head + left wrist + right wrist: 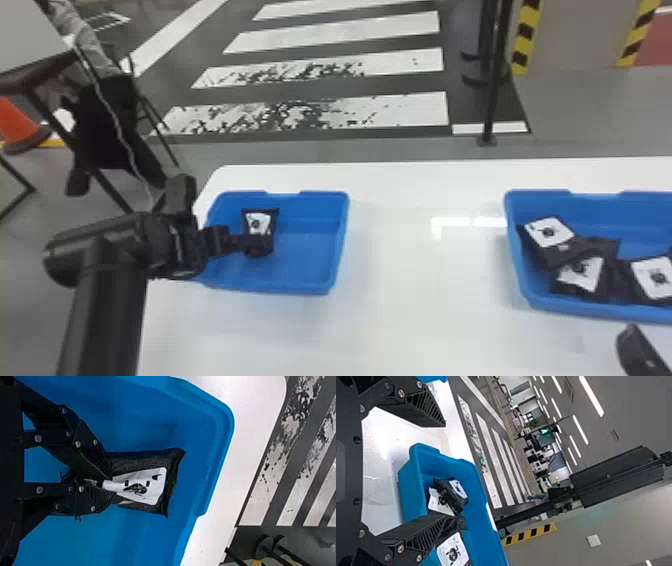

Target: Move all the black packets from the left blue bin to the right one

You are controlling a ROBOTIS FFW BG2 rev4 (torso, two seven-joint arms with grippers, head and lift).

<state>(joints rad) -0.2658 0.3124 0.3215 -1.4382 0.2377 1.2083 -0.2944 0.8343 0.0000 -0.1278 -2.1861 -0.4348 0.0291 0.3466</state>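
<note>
In the left blue bin [280,288], a black packet [260,220] is clamped by the closed left gripper [259,244]. Well right of that bin, packets [582,272] are contained in the right bin [575,308]; the right gripper [637,350] is spread wide, empty.

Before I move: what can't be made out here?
Right end of right bin, head view: cut off by edge.
Exact packet count there, head view: packets overlap.
Gripped end of held packet, left wrist view: behind left gripper.
Fine print on labels, head view: too small.
</note>
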